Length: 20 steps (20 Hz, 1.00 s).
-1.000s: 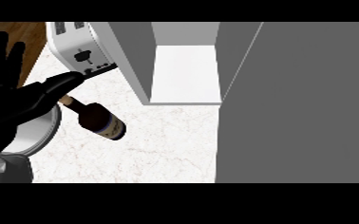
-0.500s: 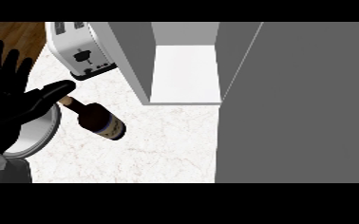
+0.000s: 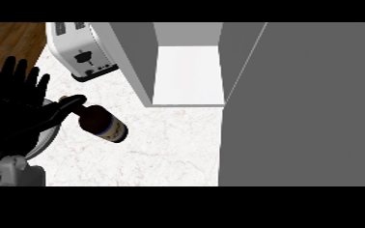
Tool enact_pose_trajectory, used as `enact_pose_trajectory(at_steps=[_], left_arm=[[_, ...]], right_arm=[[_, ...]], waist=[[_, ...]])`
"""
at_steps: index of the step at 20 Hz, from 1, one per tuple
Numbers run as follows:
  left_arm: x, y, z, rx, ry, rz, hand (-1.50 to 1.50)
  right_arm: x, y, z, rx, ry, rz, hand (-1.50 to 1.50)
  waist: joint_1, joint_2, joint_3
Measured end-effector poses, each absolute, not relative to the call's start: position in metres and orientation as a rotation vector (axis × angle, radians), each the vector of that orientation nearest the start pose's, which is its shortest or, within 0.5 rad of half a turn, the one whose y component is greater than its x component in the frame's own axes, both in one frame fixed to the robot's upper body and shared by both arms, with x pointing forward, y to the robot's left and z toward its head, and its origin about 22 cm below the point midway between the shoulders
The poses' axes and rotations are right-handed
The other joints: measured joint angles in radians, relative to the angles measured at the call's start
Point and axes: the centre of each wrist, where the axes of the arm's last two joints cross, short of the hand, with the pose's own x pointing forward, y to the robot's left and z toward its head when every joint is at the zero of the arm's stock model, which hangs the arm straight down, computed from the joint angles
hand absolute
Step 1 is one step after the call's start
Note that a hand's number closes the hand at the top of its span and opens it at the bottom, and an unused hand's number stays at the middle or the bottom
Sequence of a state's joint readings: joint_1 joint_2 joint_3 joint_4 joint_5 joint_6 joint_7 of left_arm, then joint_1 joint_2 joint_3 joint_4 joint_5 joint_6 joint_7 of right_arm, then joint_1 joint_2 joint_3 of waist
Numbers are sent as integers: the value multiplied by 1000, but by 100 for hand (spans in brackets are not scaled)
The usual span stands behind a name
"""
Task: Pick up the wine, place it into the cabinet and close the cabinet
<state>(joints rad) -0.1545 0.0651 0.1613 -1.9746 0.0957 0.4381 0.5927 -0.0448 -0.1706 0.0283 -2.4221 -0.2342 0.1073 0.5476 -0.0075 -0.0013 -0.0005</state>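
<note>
One hand (image 3: 25, 94) shows, the left, at the counter's (image 3: 171, 140) left edge, its fingers spread upward and its thumb reaching to the neck of the wine bottle (image 3: 102, 122), which stands upright near the toaster (image 3: 82, 53). The risk is that a thumb-only touch tips the bottle over, since the fingers are not curled round it. The hand looks open, merely touching the neck, though its dark shape makes this hard to confirm; the cabinet (image 3: 187, 72) stands open, well apart.
</note>
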Motion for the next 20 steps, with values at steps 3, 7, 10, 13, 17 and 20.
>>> enact_pose_trajectory(at_steps=[3, 7, 10, 13, 17, 20], left_arm=[[240, 266, 114, 146, -1495, 547, -150], [244, 271, 91, 192, -1498, 558, -150], [246, 275, 78, 197, -1493, 557, -150], [242, 277, 65, 195, -1483, 563, -150], [237, 279, 45, 184, -1473, 564, -150], [240, 280, 37, 174, -1465, 557, -150]], right_arm=[[162, -230, 194, 203, -1878, 292, -150], [163, -230, 199, 196, -1884, 301, -150], [163, -228, 198, 208, -1886, 291, -150], [164, -232, 201, 180, -1889, 297, -150], [163, -231, 197, 199, -1883, 294, -150], [164, -235, 200, 171, -1895, 293, -150]], waist=[[0, 0, 0], [-1, 0, 0], [0, 0, 0], [0, 0, 0], [2, 0, 0], [1, 0, 0]])
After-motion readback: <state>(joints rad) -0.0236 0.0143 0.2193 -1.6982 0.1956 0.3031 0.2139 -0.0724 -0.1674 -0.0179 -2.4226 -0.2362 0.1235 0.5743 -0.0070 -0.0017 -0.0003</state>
